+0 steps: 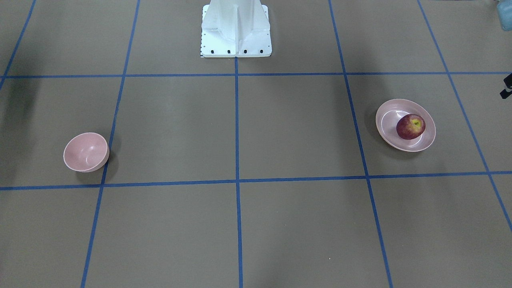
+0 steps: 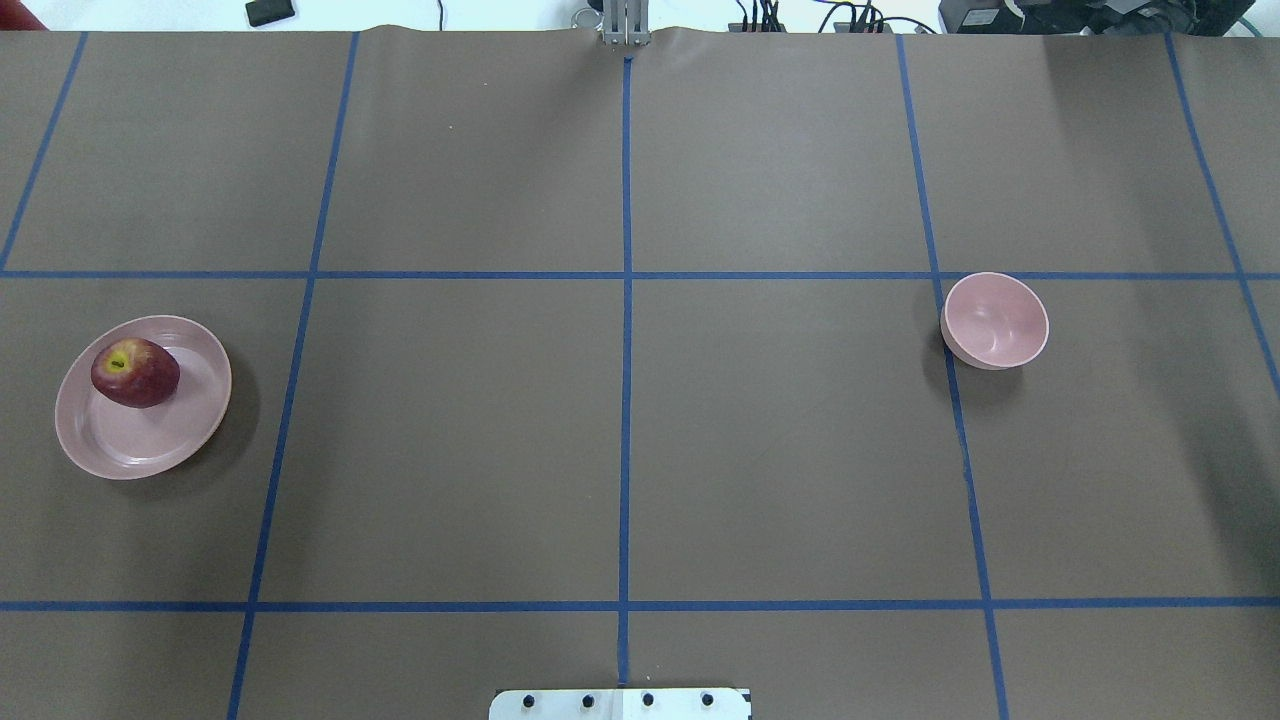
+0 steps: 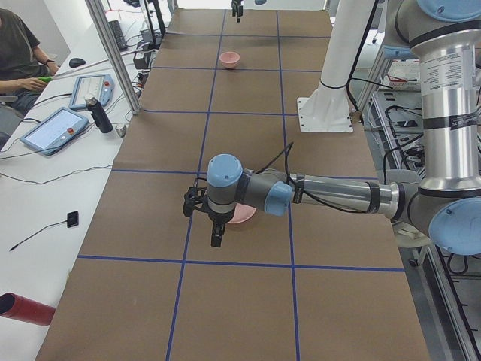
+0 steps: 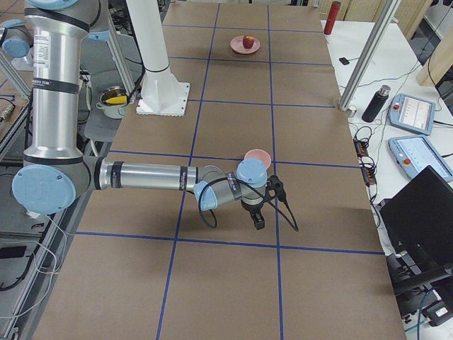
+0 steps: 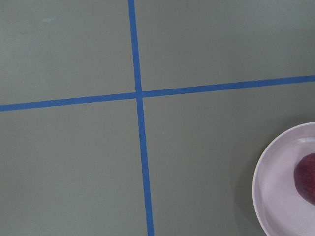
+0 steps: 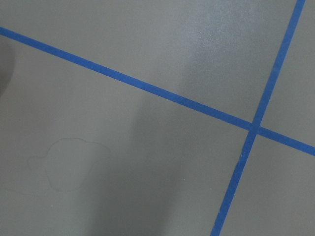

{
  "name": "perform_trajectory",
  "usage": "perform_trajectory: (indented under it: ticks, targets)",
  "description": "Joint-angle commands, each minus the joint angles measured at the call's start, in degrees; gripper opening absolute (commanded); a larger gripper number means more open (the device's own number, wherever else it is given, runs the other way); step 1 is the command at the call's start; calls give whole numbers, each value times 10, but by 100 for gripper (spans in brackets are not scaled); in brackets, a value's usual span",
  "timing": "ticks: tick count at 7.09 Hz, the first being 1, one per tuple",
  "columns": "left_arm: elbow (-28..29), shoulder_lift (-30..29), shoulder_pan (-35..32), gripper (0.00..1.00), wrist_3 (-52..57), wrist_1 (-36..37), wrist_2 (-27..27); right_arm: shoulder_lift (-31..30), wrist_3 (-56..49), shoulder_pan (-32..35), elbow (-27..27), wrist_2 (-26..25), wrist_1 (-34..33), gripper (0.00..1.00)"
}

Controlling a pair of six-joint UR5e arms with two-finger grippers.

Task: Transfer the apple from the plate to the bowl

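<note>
- Apple: dark red with a yellow patch around the stem dimple, stem side up. It sits on the plate, off-centre, toward the part of the rim farther from the robot.
- Handling (a judgement): firm, fairly heavy for its size, smooth-skinned and apt to roll. A hard pinch would likely bruise it. The best hold is probably from above, across the widest girth, with one finger on either side of the stem.
- Left gripper: hangs pointing down over the table, just beside the plate. It shows only in the side view, and its fingers are wide open. The apple is not in them.
- Apple relative to the left fingers: lower and off to one side, not between them. The left wrist view catches only the plate's rim and a sliver of apple at its lower right edge. The rest is table and blue tape lines.
- Right gripper: points down close to the bowl and is well apart from the apple. Its fingers are wide open too.
- Bowl: upright and empty, well apart from the left fingers and the plate.
</note>
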Motion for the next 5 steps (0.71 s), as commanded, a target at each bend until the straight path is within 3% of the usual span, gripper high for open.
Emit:
perform_trajectory:
  ticks: [1,4,5]
  targets:
    - [5,-1,0,98,0,-2,0,18,-3,-13,0,1,1,99]
    - [5,0,0,98,-1,0,-1,28,22,-37,13,2,1,100]
    - [6,0,0,98,-1,1,-1,29,114,-96,48,-16,1,100]
